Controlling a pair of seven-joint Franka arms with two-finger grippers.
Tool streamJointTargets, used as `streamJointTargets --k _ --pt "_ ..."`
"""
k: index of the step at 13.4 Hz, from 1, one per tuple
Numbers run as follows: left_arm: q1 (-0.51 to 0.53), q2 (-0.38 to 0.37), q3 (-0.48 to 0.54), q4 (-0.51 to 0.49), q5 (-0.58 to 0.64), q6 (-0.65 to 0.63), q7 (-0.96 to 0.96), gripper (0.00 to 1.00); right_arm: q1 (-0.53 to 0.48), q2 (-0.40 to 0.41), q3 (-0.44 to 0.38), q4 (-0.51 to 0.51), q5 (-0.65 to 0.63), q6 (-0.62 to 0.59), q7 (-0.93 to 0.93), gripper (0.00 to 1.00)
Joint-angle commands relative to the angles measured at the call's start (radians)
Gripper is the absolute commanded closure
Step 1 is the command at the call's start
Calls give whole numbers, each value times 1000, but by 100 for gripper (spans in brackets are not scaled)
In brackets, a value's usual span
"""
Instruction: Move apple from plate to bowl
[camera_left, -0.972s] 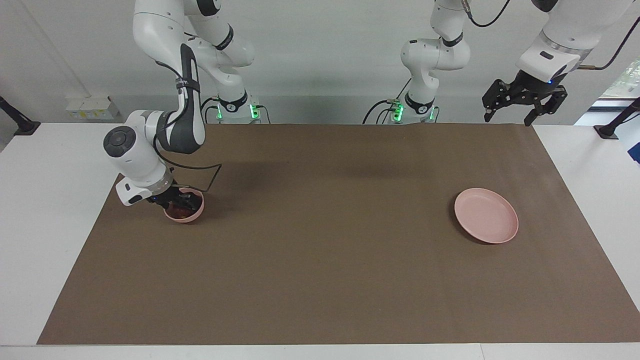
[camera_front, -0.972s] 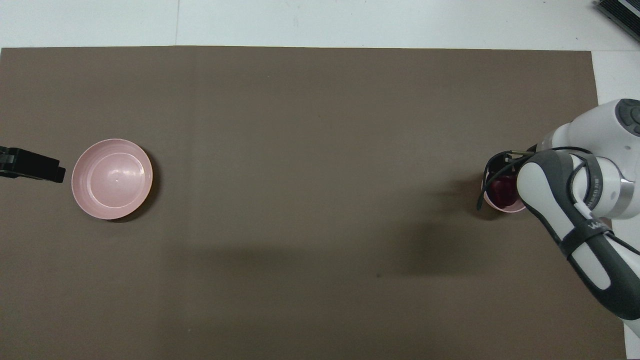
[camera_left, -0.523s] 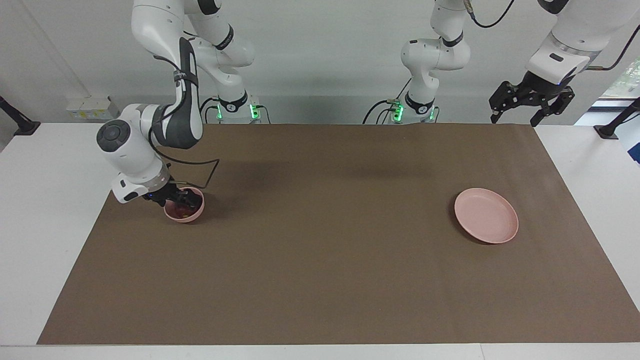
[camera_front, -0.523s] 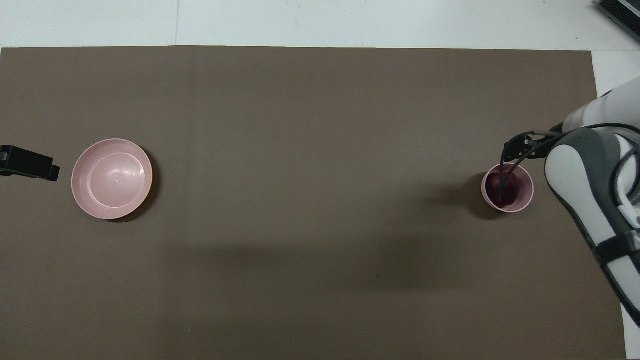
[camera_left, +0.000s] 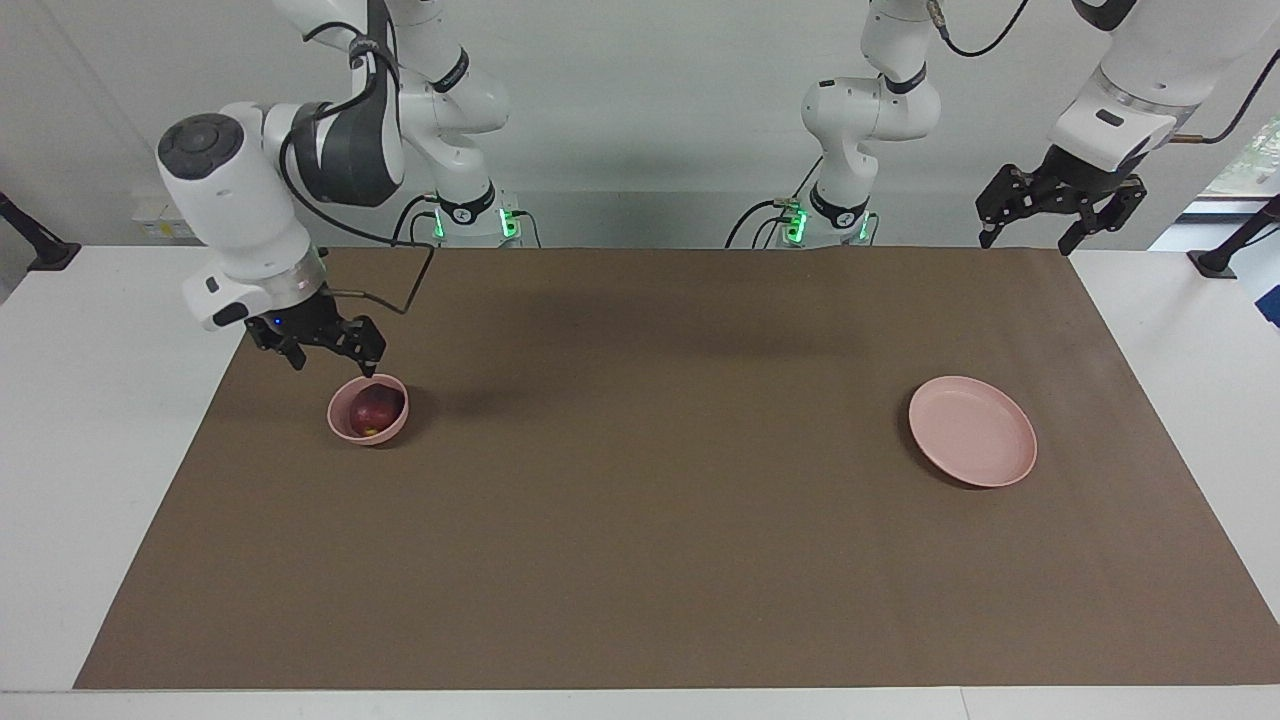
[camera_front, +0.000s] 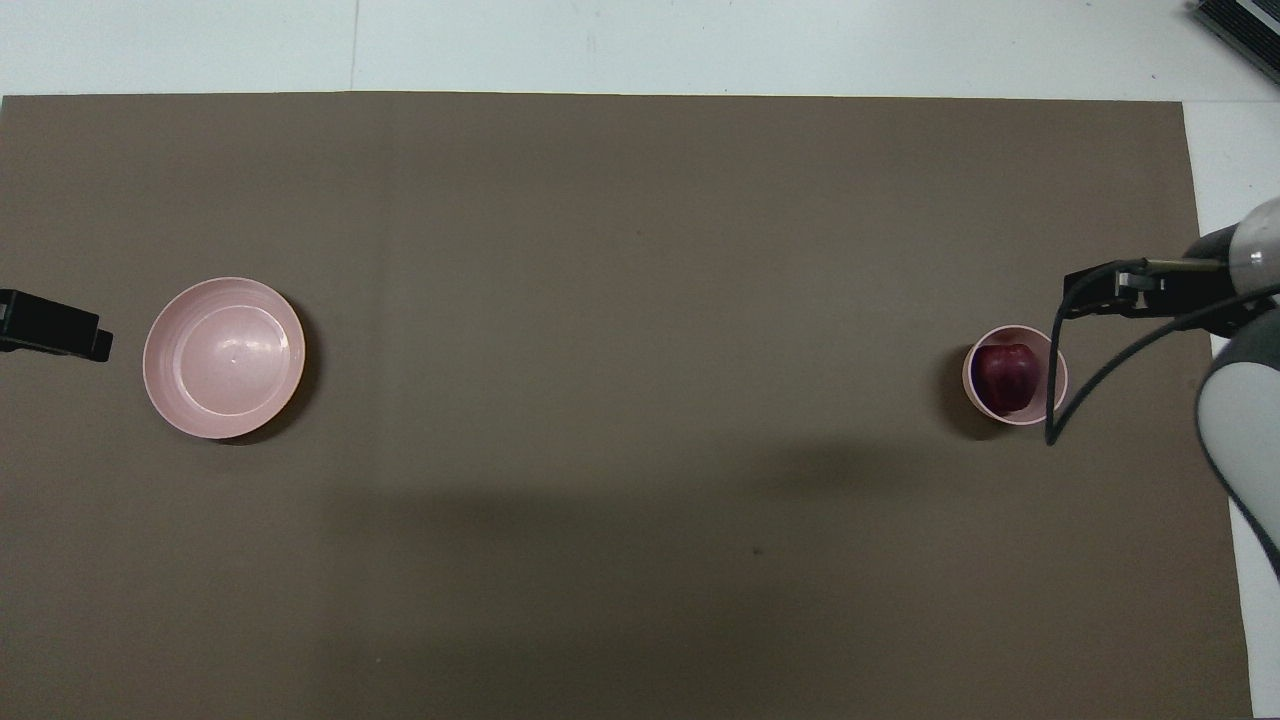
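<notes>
Little is left to spoil: the apple (camera_left: 375, 409) sits in the bowl (camera_left: 345, 425), the right gripper (camera_left: 321, 345) hangs high above it with fingers spread and empty, so only a low sideways swing could tip it, while the left gripper (camera_left: 1060, 198) waits open, well apart from the bowl.

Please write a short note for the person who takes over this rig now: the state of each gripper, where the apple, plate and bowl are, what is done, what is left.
Right gripper: open, holding nothing, raised high above the bowl at the right arm's end of the table.
Left gripper: open, holding nothing, waiting high at the left arm's end.
Apple: inside the bowl, released.
Plate: holds nothing, lies on the brown mat toward the left arm's end.
Done: the apple is in the bowl.
Left: probably only to bring the right arm away to rest.
</notes>
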Motion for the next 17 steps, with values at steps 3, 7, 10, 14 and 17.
streamJointTargets --k 3,7,10,14,17 --pt "5 -1 -4 2 12 -4 -12 0 -14 -31 -6 193 19 -217 17 0" --pt "5 -1 -4 2 10 -4 -12 0 -22 -117 -7 59 43 -188 19 0" --pt "5 -1 -4 2 12 -4 -12 0 -25 -110 -9 53 95 -167 11 0" --pt "5 -1 -4 2 12 -4 -12 0 -25 -103 -9 60 105 -174 -15 0" --pt "5 -1 -4 2 12 -3 -12 0 -16 -90 -4 81 57 -214 -80 0"
